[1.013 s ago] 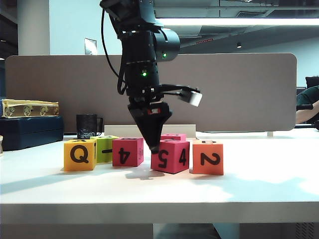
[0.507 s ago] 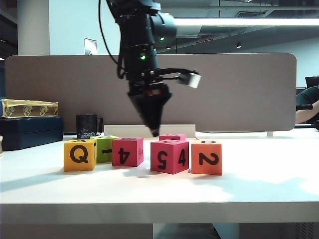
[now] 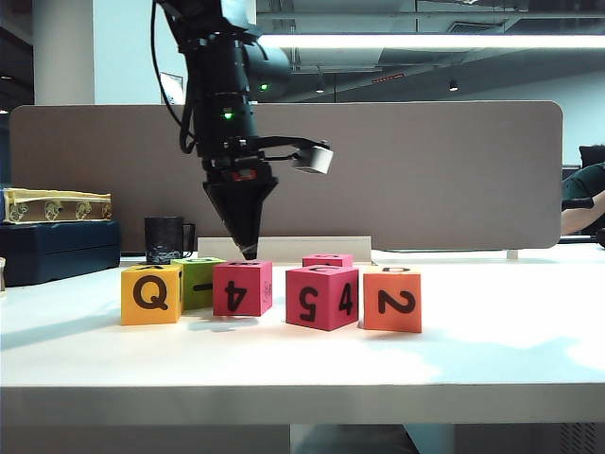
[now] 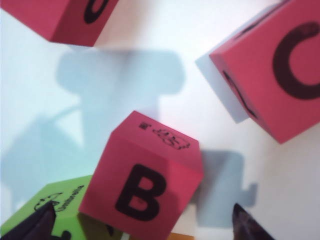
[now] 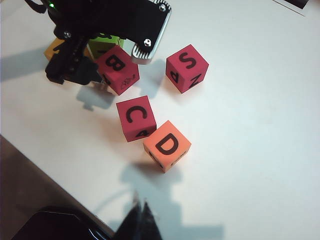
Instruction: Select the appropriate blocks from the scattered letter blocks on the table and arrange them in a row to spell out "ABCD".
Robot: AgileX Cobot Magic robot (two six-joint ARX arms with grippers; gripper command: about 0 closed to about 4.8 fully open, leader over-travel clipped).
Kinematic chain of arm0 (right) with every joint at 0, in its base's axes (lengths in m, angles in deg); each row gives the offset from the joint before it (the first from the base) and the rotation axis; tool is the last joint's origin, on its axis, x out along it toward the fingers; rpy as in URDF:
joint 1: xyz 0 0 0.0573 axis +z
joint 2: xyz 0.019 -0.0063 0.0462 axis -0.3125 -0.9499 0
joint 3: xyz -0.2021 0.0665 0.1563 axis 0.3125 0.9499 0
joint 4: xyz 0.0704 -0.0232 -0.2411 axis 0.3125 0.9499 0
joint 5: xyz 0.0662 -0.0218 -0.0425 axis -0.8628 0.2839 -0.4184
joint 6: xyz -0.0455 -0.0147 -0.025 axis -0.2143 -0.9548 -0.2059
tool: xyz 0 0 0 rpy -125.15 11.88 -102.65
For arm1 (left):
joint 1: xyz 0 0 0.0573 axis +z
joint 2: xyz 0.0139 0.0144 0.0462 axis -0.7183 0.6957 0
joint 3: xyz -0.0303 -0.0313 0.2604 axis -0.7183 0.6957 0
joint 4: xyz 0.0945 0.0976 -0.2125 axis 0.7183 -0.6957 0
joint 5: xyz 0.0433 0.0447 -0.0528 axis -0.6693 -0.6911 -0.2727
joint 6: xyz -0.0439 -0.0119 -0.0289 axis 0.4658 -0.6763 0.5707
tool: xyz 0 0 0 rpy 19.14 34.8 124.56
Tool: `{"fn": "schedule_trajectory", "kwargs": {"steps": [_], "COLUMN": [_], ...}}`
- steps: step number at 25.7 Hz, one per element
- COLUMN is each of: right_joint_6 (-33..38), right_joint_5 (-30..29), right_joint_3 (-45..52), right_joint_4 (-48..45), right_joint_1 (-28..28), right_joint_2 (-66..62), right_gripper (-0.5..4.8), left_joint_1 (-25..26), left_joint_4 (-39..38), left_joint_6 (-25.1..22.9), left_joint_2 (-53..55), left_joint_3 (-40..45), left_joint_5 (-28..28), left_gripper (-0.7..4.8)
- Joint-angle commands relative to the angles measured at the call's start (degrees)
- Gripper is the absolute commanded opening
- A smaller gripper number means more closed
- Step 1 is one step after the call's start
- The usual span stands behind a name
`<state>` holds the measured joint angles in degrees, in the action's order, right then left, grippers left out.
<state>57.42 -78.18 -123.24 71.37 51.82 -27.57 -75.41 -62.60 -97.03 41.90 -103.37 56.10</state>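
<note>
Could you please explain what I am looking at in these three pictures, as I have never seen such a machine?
It is a two-armed robot at a white table. One picture comes from a camera facing the table, the others from cameras on each wrist. The left gripper hangs open just above the pink block with B on top, holding nothing. The right gripper shows only its dark tips, near the table's edge; they look closed and empty. Six lettered foam blocks lie there, including the C block, the orange D block and a yellow one showing Q.
</note>
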Motion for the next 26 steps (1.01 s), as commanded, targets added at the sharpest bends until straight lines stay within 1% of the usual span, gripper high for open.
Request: {"fn": "schedule_trajectory", "kwargs": {"steps": [1, 4, 7, 11, 12, 14, 16, 22, 23, 26], "right_joint_6": [0.02, 0.02, 0.02, 0.02, 0.02, 0.02, 0.02, 0.02, 0.02, 0.02], "right_joint_5": [-0.20, -0.15, -0.17, -0.20, -0.17, -0.26, -0.33, -0.35, -0.33, -0.35], "right_joint_3": [-0.22, -0.22, -0.22, -0.22, -0.22, -0.22, -0.22, -0.22, -0.22, -0.22], "right_joint_4": [-0.92, -0.92, -0.92, -0.87, -0.87, -0.83, -0.66, -0.50, -0.50, -0.50], "right_joint_1": [0.07, 0.07, 0.07, 0.07, 0.07, 0.07, 0.07, 0.07, 0.07, 0.07], "right_joint_2": [0.15, 0.15, 0.15, 0.15, 0.15, 0.15, 0.15, 0.15, 0.15, 0.15], "right_gripper": [-0.01, -0.01, -0.02, -0.02, -0.02, -0.01, -0.02, -0.02, -0.02, -0.02], "left_joint_1": [0.76, 1.31, 1.62, 1.75, 2.08, 2.49, 2.73, 3.19, 3.23, 3.30], "left_joint_4": [0.20, 0.83, 1.92, 2.54, 2.21, 2.08, 2.03, 3.28, 3.69, 4.26], "left_joint_6": [-4.17, -6.03, -7.63, -8.57, -9.68, -10.45, -11.28, -11.65, -11.65, -11.63], "left_joint_2": [-0.28, -0.26, -0.22, 0.22, 0.57, 1.31, 1.92, 2.71, 3.06, 3.50], "left_joint_3": [-0.04, -0.04, -0.04, -0.02, -0.02, -0.02, -0.02, 0.00, -0.02, 0.00], "left_joint_5": [3.21, 5.33, 5.33, 5.60, 6.54, 8.22, 8.09, 8.09, 8.11, 8.35], "left_gripper": [4.57, 4.57, 4.58, 4.58, 4.58, 4.58, 4.58, 4.57, 4.51, 3.79]}}
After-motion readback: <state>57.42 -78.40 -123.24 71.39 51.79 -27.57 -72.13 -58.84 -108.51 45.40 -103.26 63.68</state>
